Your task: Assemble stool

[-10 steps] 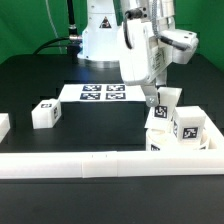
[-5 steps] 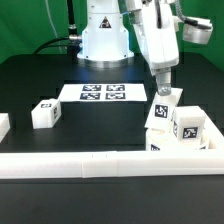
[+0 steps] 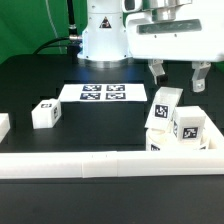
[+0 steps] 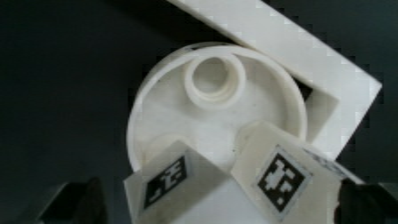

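In the wrist view the round white seat lies flat against the corner of the rails, and a white leg with two tag faces stands on it. My gripper is open, its dark fingers well apart on either side of that leg and not touching it. In the exterior view the gripper hangs open just above the leg. A second tagged leg stands right beside the first. Another leg lies apart toward the exterior view's left.
A long white rail runs along the front, and a side rail closes the corner at the exterior view's right. The marker board lies flat in front of the robot base. One more white piece sits at the left edge.
The gripper has opened wide, let go of the leg, turned and lifted slightly above it. The leg stays standing where it was.
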Tool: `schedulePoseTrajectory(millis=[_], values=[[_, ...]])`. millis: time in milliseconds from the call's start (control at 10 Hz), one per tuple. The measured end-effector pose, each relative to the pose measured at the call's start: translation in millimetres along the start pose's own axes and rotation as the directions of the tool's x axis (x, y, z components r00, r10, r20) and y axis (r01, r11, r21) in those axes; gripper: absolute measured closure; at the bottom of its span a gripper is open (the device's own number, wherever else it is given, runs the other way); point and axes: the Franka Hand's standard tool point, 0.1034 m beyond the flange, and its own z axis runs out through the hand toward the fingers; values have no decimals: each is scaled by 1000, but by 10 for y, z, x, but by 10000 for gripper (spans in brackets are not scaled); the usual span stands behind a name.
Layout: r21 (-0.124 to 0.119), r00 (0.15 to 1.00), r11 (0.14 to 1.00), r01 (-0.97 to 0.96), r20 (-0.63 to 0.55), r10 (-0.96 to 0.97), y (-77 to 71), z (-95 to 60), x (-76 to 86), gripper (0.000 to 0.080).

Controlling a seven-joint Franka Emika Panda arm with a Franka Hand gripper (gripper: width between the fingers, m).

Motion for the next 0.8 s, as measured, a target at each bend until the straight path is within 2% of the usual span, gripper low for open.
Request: schedulePoseTrajectory(millis=[400,600,700,800], values=[[-2,952,952,306,-1,-306,21,7,34,150],[-13,841,841,541,-7,-541,22,29,35,150],[-26,760,760,649,-8,-650,9,26,27,150],[-28,688,688,725,-6,-725,13,27,34,150]])
